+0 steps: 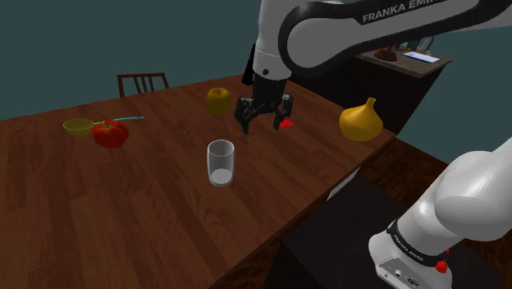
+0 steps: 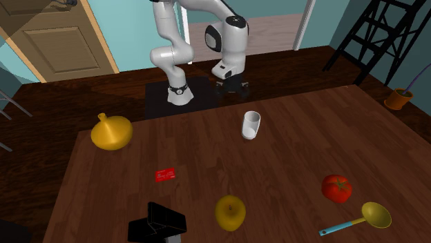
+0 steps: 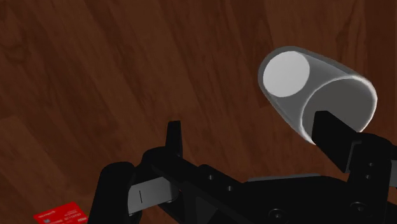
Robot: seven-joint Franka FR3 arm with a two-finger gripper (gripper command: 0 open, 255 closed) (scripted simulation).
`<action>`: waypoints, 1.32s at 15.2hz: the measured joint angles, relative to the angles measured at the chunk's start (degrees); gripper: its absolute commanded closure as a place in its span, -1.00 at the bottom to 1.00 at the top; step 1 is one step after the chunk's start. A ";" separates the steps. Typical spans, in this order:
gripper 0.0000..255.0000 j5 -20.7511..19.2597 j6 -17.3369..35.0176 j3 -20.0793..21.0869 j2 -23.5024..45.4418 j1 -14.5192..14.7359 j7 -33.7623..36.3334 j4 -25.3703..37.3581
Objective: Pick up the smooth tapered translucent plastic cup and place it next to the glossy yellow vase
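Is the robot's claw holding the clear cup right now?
No, the cup stands by itself on the table, well apart from the open claw, which has nothing in it.

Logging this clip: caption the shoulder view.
Open gripper hangs above the table beyond the upright cup; yellow vase at right.

Teal walls [image 1: 49,49], dark wooden table [image 1: 148,217]

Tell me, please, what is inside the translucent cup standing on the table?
Nothing shows inside the cup: through its clear wall and open mouth I see just its pale base. In the wrist view, one finger of the open hand covers part of the rim.
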 measured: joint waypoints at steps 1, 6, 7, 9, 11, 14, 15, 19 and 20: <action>-1.00 -1.02 0.57 0.74 1.95 -0.13 1.41 1.11; -1.00 -8.75 3.59 4.45 14.79 0.58 11.12 8.49; -1.00 -9.80 4.05 4.60 16.35 0.78 12.18 9.22; -1.00 -10.47 4.98 4.66 17.24 0.95 12.93 8.96; -1.00 -11.23 6.37 4.63 18.34 1.06 13.54 8.49; -1.00 -12.24 8.65 4.52 19.75 1.18 14.30 7.39; -1.00 -12.52 9.10 4.49 20.18 1.24 14.53 7.29; -1.00 -12.69 9.55 4.47 20.38 1.26 14.65 7.03; -1.00 -12.69 9.57 4.47 20.39 1.27 14.66 7.02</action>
